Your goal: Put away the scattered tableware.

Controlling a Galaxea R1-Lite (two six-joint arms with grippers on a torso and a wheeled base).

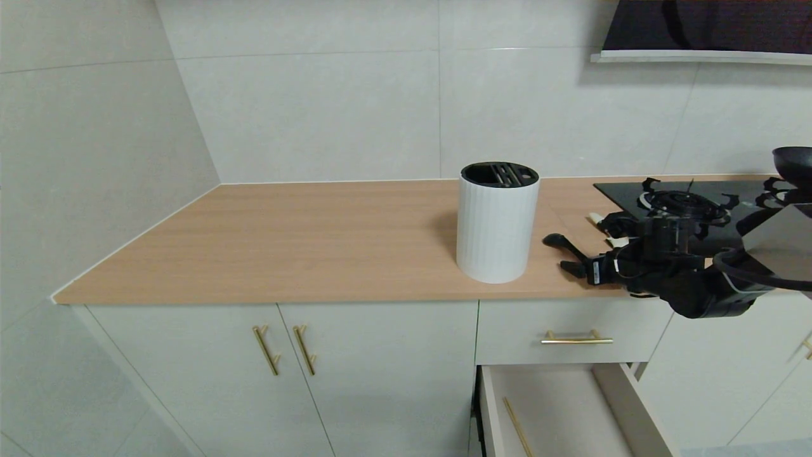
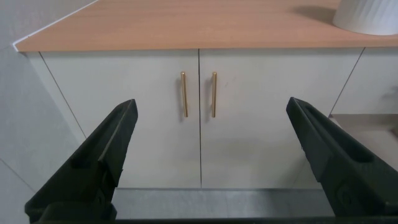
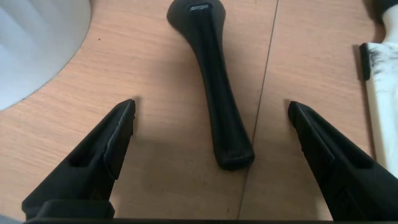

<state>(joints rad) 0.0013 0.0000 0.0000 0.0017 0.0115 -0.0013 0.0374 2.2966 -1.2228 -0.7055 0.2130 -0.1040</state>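
On the wooden counter stands a white ribbed holder with a black slotted top. It carries no lettering that can be read. Just to its right, near the front edge, a black handle of some utensil lies flat on the wood, its rounded end close to the holder's base. The right gripper hangs low over this handle with its jaws spread wide, one finger on each side and neither touching it, so it grips nothing. A white handle lies just beyond the black one, on the side away from the holder, and a black stove sits farther right. The left gripper is below counter level, facing two pale cabinet doors with gold pulls; its jaws are likewise wide apart and empty. Under the counter a drawer stands open, with a thin pale stick inside.
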